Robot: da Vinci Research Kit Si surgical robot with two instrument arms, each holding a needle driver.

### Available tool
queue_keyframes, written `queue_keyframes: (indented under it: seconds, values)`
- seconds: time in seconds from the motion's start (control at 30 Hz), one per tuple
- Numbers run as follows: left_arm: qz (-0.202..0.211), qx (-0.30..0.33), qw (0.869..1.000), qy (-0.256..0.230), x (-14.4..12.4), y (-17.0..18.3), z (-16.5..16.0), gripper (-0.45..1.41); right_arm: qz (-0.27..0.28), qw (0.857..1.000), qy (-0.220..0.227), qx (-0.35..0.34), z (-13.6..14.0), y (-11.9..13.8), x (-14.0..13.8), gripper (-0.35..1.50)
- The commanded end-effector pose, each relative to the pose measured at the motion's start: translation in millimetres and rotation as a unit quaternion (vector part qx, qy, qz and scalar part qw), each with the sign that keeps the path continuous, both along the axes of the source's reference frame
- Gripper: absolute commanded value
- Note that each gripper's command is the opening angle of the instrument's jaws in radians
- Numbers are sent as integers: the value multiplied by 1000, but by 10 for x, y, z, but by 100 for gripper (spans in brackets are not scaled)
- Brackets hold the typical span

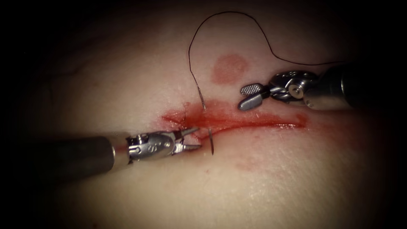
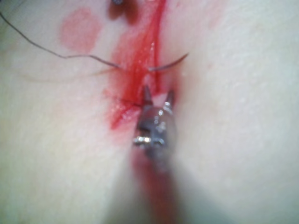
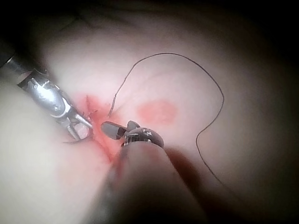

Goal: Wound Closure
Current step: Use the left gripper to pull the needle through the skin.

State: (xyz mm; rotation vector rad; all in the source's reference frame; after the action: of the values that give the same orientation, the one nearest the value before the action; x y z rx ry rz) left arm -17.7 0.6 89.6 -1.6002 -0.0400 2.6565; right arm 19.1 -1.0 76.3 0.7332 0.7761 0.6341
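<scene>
Needle [image 1: 210, 144] through cut [image 1: 254, 124], both pincers empty

The needle [image 1: 210, 142] is thin, dark and curved, and it sits in the tissue [image 1: 275, 178] across the cut [image 1: 237, 123]. Its middle is buried; the thread end comes out above the cut and the tip below it. The thin dark thread [image 1: 229, 12] makes a wide loop over the pale tissue behind the cut. The cut is a long line, wet with red fluid [image 1: 220, 116].
</scene>
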Motion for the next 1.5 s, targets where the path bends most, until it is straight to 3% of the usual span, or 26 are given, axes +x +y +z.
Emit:
queue_keyframes:
  seconds: [0.03, 0.23, 0.33, 0.87, 1.23, 1.5]
  values:
    - [0, -4, 1000, -5, -8, -5, 4, 37, -1, 1000, 1, 0, 9, -5, 6, 131]
    - [13, -45, 999, -21, -10, -14, -11, 25, -2, 1000, 2, -5, 15, -13, 4, 131]
    - [10, -72, 997, -35, -15, -8, -18, 9, -2, 1000, 2, -6, 18, -16, 6, 131]
    - [-16, -99, 994, -34, -22, 21, -8, 12, -10, 1000, 10, -3, 25, -29, 11, 128]
    - [-60, -132, 989, -42, -23, 26, -19, 37, -15, 1000, 15, -3, 34, -34, 12, 126]
    - [-69, -146, 986, -46, -26, 35, -14, 35, -16, 1000, 16, -3, 35, -37, 12, 126]
